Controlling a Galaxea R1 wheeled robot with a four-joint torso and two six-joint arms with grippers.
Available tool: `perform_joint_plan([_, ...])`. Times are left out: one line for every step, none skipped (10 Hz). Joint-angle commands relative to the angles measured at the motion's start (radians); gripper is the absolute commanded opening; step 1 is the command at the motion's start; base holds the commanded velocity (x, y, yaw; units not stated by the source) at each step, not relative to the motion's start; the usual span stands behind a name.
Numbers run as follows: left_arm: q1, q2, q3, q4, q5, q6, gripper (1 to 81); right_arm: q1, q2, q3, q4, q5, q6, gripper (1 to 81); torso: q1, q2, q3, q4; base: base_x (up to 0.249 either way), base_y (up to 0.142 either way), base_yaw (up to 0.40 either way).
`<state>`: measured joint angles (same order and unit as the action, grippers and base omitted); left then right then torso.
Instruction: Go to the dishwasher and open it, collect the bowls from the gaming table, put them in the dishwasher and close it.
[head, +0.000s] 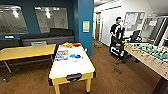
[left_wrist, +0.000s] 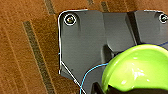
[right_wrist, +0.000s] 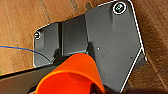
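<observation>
At the lower middle of the head view stood the gaming table (head: 72, 66), a long narrow piece with a white top and yellow legs, its short end toward the camera. On its far half lay a colourful board game (head: 61, 55), and just right of that a small blue thing (head: 75, 56), likely one of the bowls, though too blurred to say for certain. Something orange and red (head: 70, 45) sat at the far end. A yellow-topped table (head: 26, 52) ran off to the left, and the table-football table (head: 150, 53) filled the right edge, with a person (head: 117, 32) standing beyond it near the upper right. No dishwasher was visible anywhere in the room.

Close under the left wrist camera sat a bright green bowl (left_wrist: 136, 68), over brown wood floor (left_wrist: 27, 50). It seemed carried by that arm, presumably so it could travel with the robot, but I could not tell how the jaws stood around it. Close under the right wrist camera was an orange cup (right_wrist: 71, 75), its mouth toward the lens; whether those jaws held it I could not tell either.

Judging by the blue thing on the gaming table, collecting seemed unfinished.
</observation>
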<state>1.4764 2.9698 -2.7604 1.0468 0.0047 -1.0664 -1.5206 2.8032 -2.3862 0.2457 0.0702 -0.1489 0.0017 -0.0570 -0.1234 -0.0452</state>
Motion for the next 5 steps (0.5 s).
perform_joint_plan([-0.047, -0.004, -0.010, 0.006, 0.044, 0.006, 1.0, 0.046, -0.015, -0.001, -0.019, -0.072, -0.001, 1.0, 0.000, 0.000, 0.000, 0.000, 0.000, 0.000, -0.387])
perform_joint_plan([-0.049, -0.003, -0.010, 0.004, 0.044, 0.006, 1.0, 0.047, -0.015, -0.002, -0.023, -0.072, -0.001, 1.0, 0.000, 0.000, 0.000, 0.000, 0.000, 0.000, -0.386])
perform_joint_plan([-0.049, -0.007, -0.010, 0.004, 0.044, 0.005, 1.0, 0.050, -0.017, -0.002, -0.025, -0.072, -0.003, 1.0, 0.000, 0.000, 0.000, 0.000, 0.000, 0.000, -0.387])
perform_joint_plan([-0.050, -0.009, -0.010, 0.004, 0.044, 0.005, 1.0, 0.052, -0.017, -0.002, -0.025, -0.072, -0.003, 1.0, 0.000, 0.000, 0.000, 0.000, 0.000, 0.000, -0.387])
perform_joint_plan([-0.050, -0.011, -0.012, 0.004, 0.046, 0.005, 1.0, 0.049, -0.017, -0.002, -0.026, -0.072, -0.001, 1.0, 0.000, 0.000, 0.000, 0.000, 0.000, 0.000, -0.386])
